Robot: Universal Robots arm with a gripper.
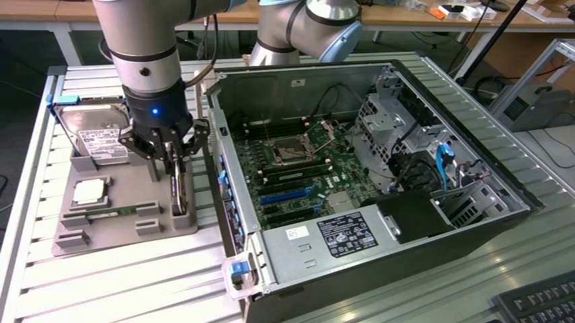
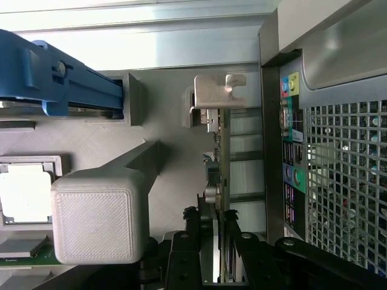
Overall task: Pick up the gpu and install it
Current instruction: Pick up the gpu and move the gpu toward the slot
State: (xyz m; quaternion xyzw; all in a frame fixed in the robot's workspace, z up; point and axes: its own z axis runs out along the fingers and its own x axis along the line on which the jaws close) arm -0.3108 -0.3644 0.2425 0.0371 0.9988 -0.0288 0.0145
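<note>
We see the gpu (image 1: 180, 195) standing on edge in the grey holder (image 1: 117, 232) on the tabletop (image 1: 27, 222), just to the exterior view's left of the open computer case (image 1: 359, 134). The jaws are partly closed and seem to pinch its upper edge. We judge the card light and stiff but fragile, best held by the bare board edge. The wrist view shows fingers (image 2: 193, 241) against both faces of the card and the case's rear ports (image 2: 290, 175). The exterior view shows the motherboard slots (image 1: 287, 192).

Ribbed metal desk (image 1: 134, 289), grey parts holder (image 1: 126, 192) lying on it, open computer case (image 1: 467, 235) just beside, keyboard (image 1: 539, 303) at one corner
</note>
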